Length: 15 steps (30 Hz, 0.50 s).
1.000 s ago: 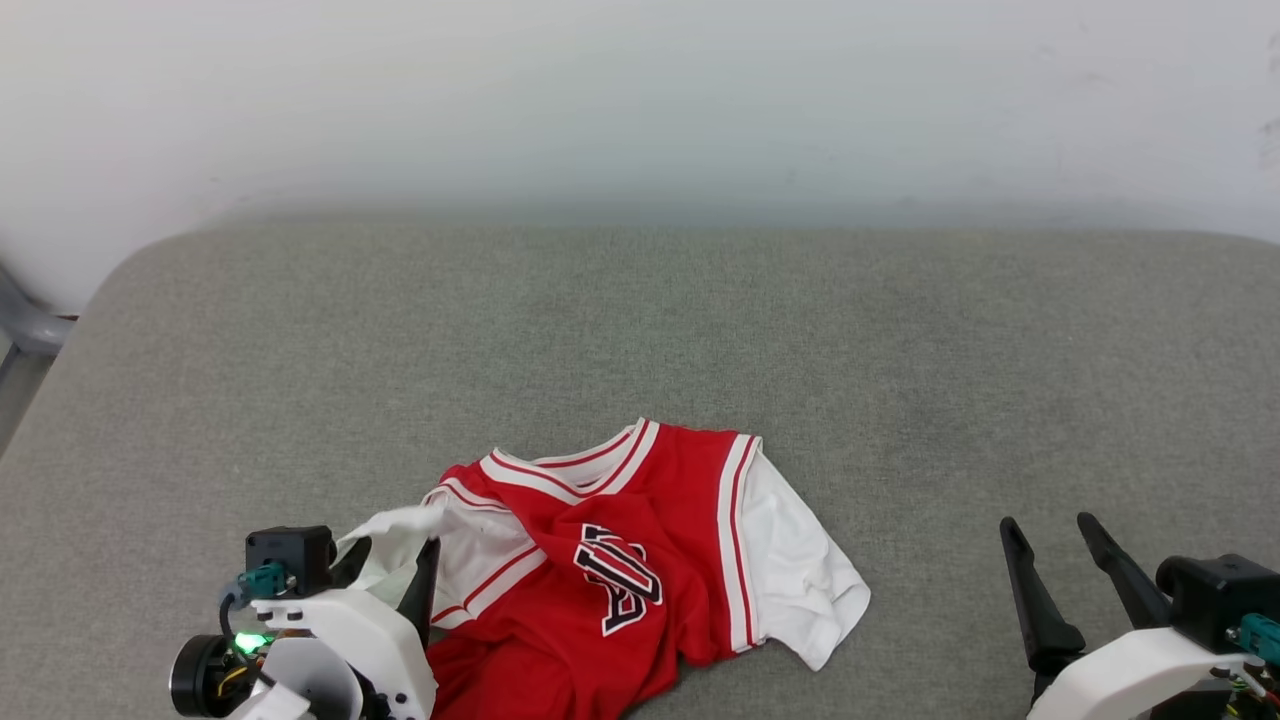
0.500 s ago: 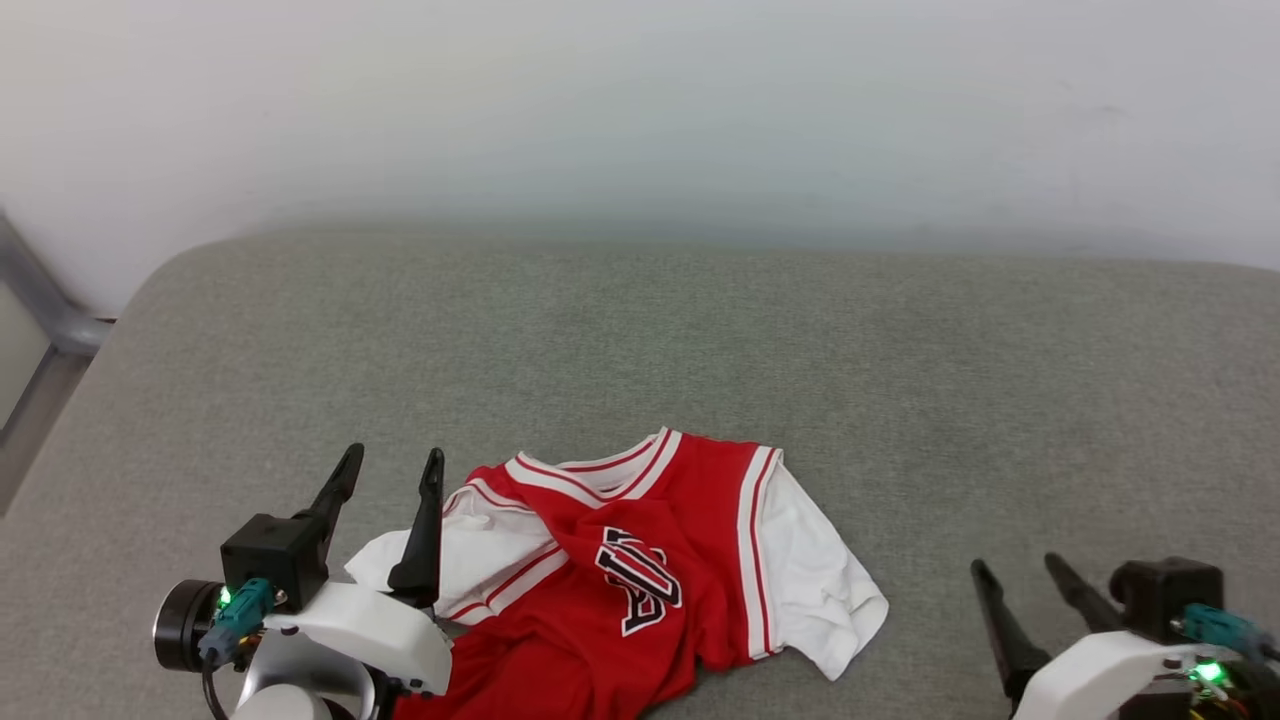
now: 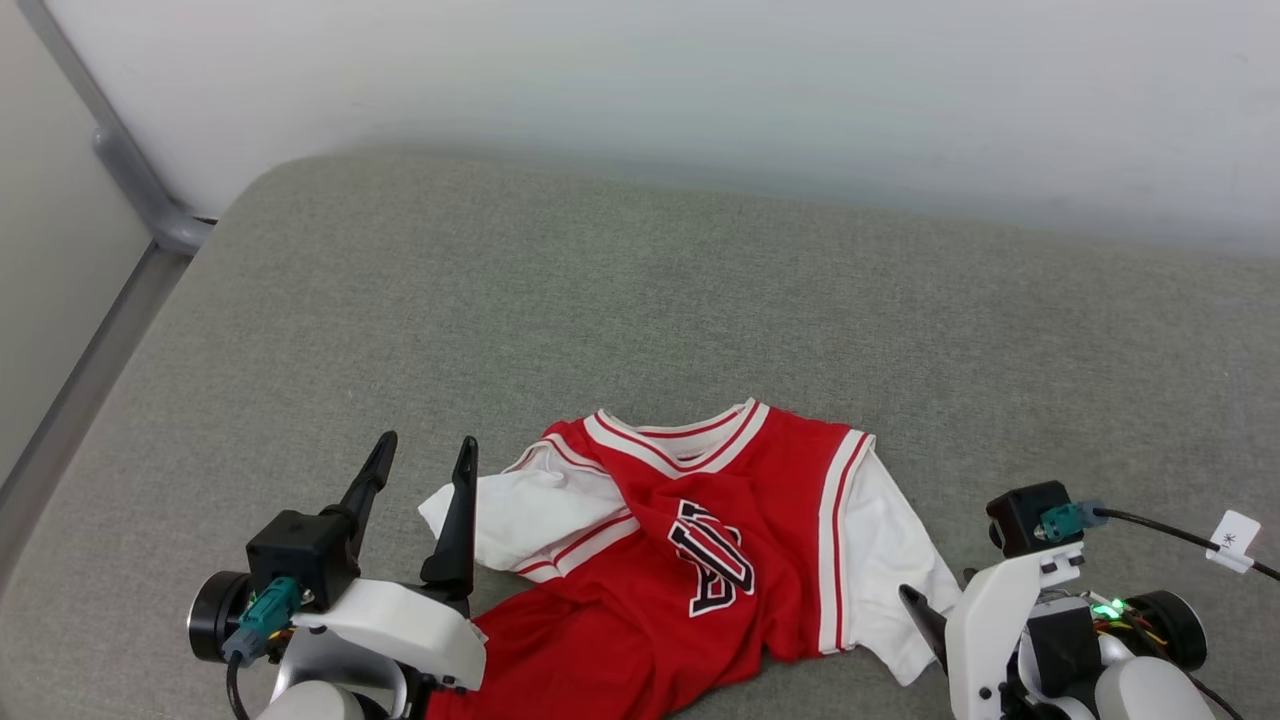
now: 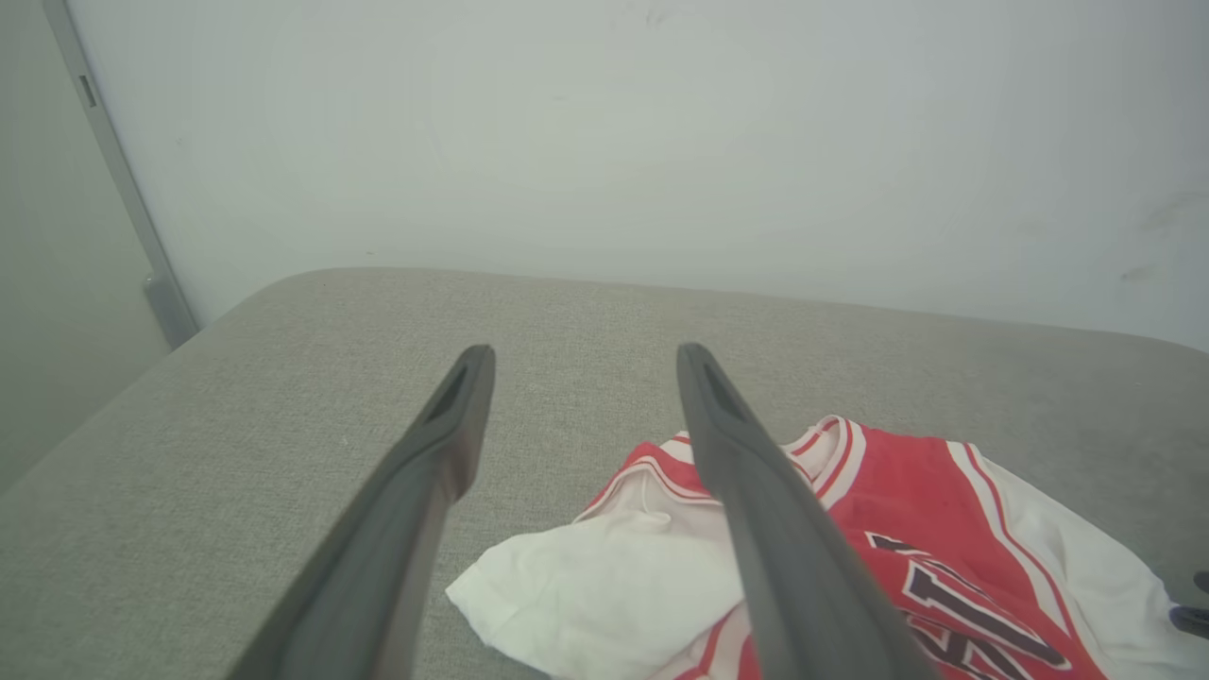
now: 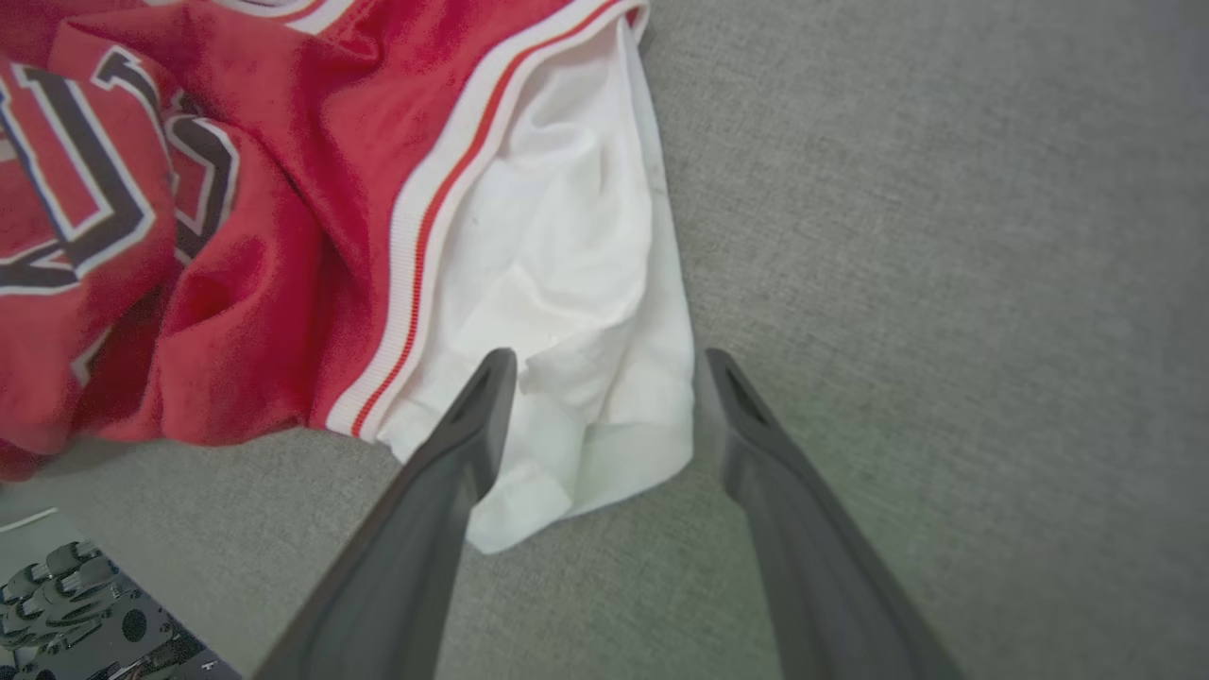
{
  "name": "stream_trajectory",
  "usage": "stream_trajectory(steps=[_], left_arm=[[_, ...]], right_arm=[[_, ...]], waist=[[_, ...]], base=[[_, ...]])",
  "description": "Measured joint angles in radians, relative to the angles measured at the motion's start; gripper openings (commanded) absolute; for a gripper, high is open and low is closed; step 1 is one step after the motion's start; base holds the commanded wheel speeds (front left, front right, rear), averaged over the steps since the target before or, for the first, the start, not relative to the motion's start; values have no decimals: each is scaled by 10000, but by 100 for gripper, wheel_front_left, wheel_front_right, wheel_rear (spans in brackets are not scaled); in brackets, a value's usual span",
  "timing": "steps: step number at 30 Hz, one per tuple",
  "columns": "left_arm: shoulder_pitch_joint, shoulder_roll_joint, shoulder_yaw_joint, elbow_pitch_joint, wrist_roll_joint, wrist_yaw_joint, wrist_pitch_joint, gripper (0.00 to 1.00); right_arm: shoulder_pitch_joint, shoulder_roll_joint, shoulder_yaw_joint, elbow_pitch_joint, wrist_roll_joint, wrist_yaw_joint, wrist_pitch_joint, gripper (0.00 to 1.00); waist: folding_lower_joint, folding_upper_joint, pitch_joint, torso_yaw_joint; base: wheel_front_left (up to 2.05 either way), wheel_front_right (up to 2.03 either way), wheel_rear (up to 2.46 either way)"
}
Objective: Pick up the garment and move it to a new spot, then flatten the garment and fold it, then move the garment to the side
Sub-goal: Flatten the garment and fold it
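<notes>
Red jersey shirt with short white sleeves and red-and-white striped trim [image 3: 790, 500] lay crumpled on the grey woven-fabric cushion [image 3: 600, 300], near its front edge and between the two arms. Its striped neckline pointed toward the pale wall [image 3: 700, 80], and black-and-white lettering [image 3: 712, 557] showed on the upper face, too creased to read whole. A grey metal rail [image 3: 130, 170] ran along the cushion's left side.

The left gripper [image 3: 427, 443] stood with its two long dark fingers spread wide and nothing between them, pointing toward the wall. The shirt's left white sleeve [image 3: 520, 520] lay spread on the cushion just beside it; the inner finger crossed the sleeve's edge in the head view, but contact could not be judged.

The right gripper [image 5: 609, 359] also had its fingers splayed apart and held nothing. It pointed down at the right white sleeve [image 5: 576, 283], whose lower corner lay between the two fingertips in the right wrist view. Whether the tips touched the cloth could not be told.
</notes>
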Motion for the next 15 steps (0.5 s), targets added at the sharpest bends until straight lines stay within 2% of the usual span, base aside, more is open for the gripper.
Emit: stream_trajectory(steps=[4,9,10,11,15], left_arm=[[-98,-117,-17,107,-25,-75,-38,100],[-135,-178,-25,274,-102,-159,-88,100],[-135,-182,-12,301,-113,-173,-92,100],[-133,-182,-2,320,-115,-171,-94,100],[-80,-171,81,353,-182,-127,-140,100]], right_arm=[[-390,-173,71,989,-50,0,349,100],[-627,-199,221,1868,504,-6,1329,100],[-626,-199,240,1898,616,-6,1444,47],[-631,-199,267,1908,700,-6,1499,0],[-659,-232,303,1783,888,4,1131,0]], waist=[[1,0,210,230],[0,0,298,377],[0,0,290,374],[0,0,276,359],[0,0,226,217]], base=[[0,0,0],[0,0,0],[0,0,0],[0,0,0],[0,0,0]])
